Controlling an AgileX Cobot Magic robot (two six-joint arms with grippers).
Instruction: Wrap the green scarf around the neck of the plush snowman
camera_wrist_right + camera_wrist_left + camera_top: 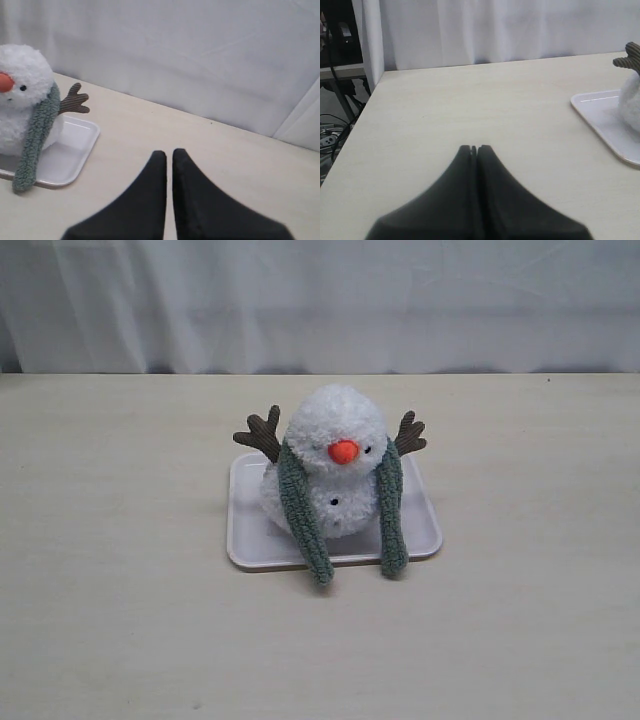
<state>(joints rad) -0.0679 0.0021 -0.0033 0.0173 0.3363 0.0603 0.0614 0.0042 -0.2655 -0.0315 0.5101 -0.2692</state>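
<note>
The plush snowman (335, 455) sits upright on a white tray (420, 535) mid-table. The green scarf (302, 510) is draped behind its neck, and both ends hang down the front over the tray's near rim. The neck crease is mostly covered by the scarf and fluff. Neither arm shows in the exterior view. My left gripper (474, 148) is shut over bare table, well apart from the tray (600, 112). My right gripper (169, 153) is shut with a thin slit between the fingers, apart from the snowman (22, 80) and scarf (35, 135).
A white curtain (320, 300) hangs behind the beige table (120, 590). In the left wrist view the table's edge, a metal frame and cables (335, 135) lie beyond it. A brown twig arm (75, 99) sticks out toward my right gripper.
</note>
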